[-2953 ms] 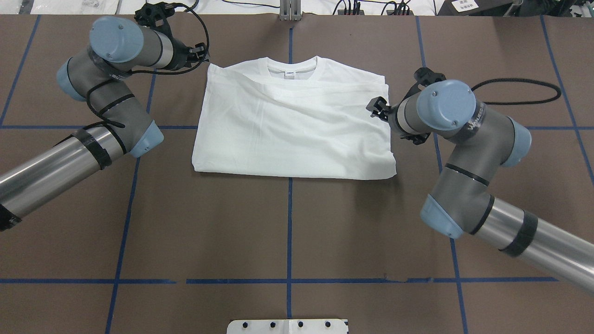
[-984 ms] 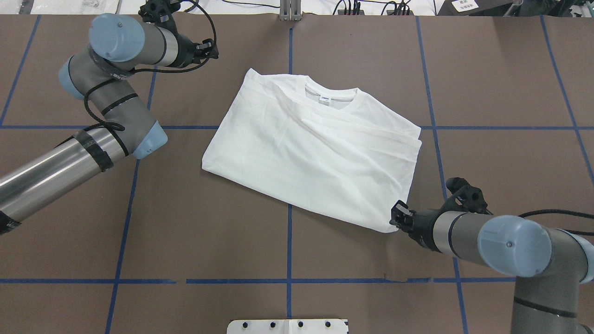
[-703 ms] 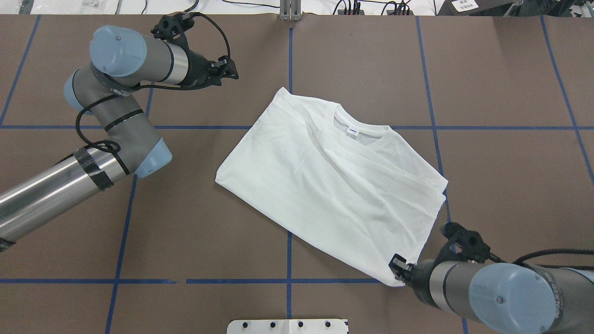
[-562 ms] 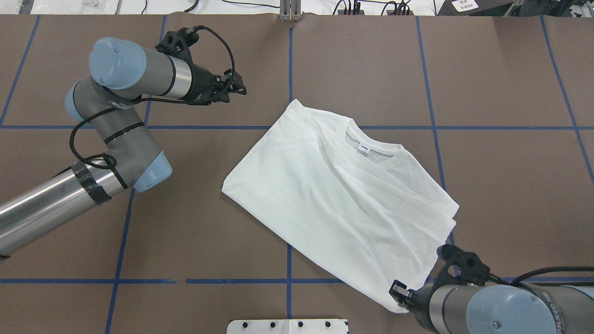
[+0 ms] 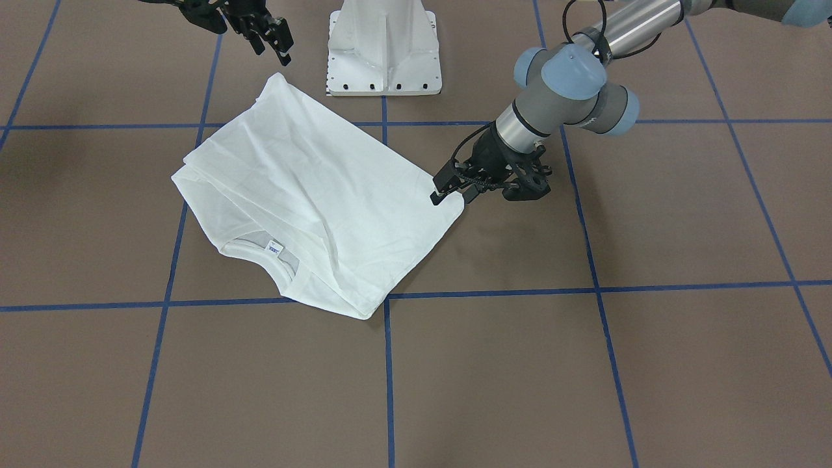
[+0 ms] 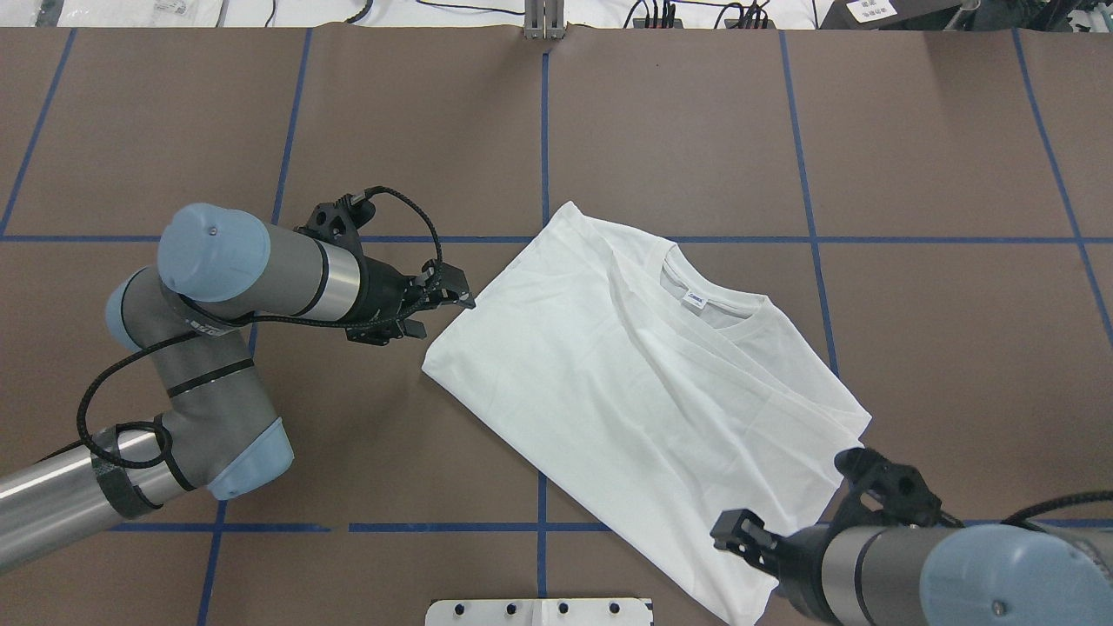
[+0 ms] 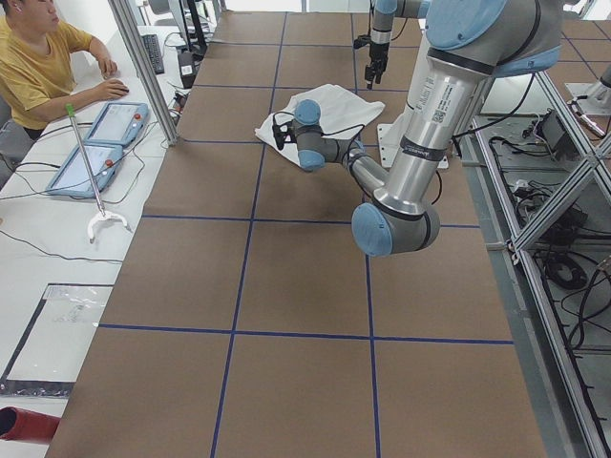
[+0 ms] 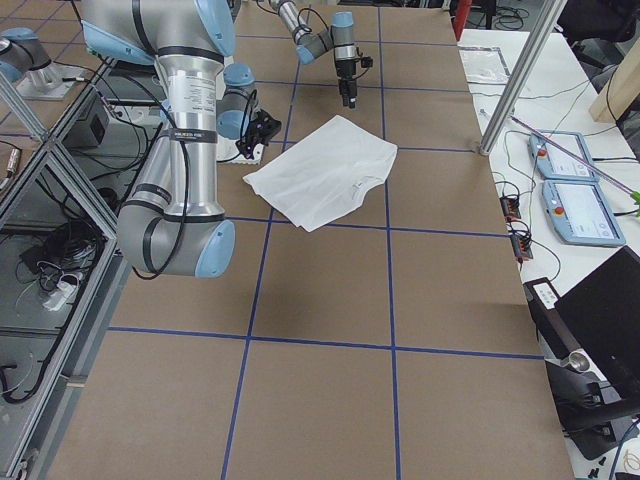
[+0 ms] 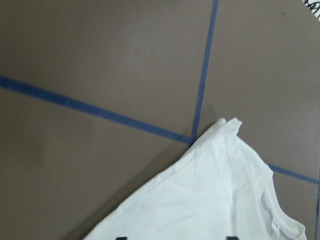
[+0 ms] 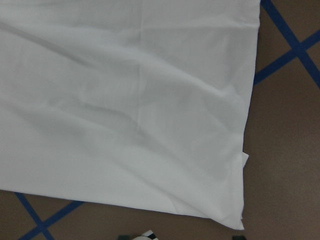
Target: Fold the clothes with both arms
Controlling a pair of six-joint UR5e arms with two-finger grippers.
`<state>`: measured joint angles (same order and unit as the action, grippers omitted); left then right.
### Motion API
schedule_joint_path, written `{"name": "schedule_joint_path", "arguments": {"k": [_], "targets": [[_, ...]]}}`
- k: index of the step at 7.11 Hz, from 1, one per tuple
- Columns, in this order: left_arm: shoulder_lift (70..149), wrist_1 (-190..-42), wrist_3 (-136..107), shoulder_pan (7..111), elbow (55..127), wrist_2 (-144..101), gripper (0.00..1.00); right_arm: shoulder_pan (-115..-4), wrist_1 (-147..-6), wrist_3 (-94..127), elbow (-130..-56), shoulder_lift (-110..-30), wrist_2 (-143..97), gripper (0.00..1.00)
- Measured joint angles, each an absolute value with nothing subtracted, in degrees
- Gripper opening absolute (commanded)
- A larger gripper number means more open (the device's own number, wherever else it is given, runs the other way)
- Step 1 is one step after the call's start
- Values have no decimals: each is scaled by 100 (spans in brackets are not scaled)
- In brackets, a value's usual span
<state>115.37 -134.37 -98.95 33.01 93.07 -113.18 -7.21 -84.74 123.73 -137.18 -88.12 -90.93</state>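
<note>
The white T-shirt (image 6: 626, 391) lies folded and turned diagonally on the brown table, neck label (image 6: 696, 300) up and printed text hidden. It also shows in the front view (image 5: 305, 188). My left gripper (image 6: 450, 304) is open, low at the shirt's left corner (image 5: 455, 209). In the left wrist view, cloth (image 9: 210, 200) lies between its spread fingertips. My right gripper (image 6: 737, 532) is open and raised over the shirt's near right corner (image 5: 276, 81). The right wrist view looks down on flat cloth (image 10: 125, 100).
The white mounting pedestal (image 5: 383, 45) stands at the near table edge by the shirt. Blue tape lines (image 6: 543, 130) grid the brown table. An operator (image 7: 43, 67) sits at a side bench with two control pendants (image 7: 100, 143) beyond the far edge.
The right gripper dragged the shirt toward the robot and rotated it, then let go and rose. The left arm swung from the far edge to the shirt's left corner.
</note>
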Motion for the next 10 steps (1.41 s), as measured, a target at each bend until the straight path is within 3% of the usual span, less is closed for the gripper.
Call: {"name": "schedule_joint_path", "arguments": {"k": [3,7,9,10], "targets": [[11484,-13025,-10049,3043,9301,-11284,84,-1896,-8477,12189,-13009,-7992,-9160,100],[11402,-12905,-10055,3006,9288,-11276,63,-1991,-8500,12130,-12810,-7882,-9167,100],[11393,-12908,-10055,2999,9242,-11274,47,-1993,-8507,12129,-12814,-7887,-9167,100],[11391,-12908,-10055,2995,9223,-11273,29,-1993,-8507,12129,-12814,-7886,-9167,100]]}}
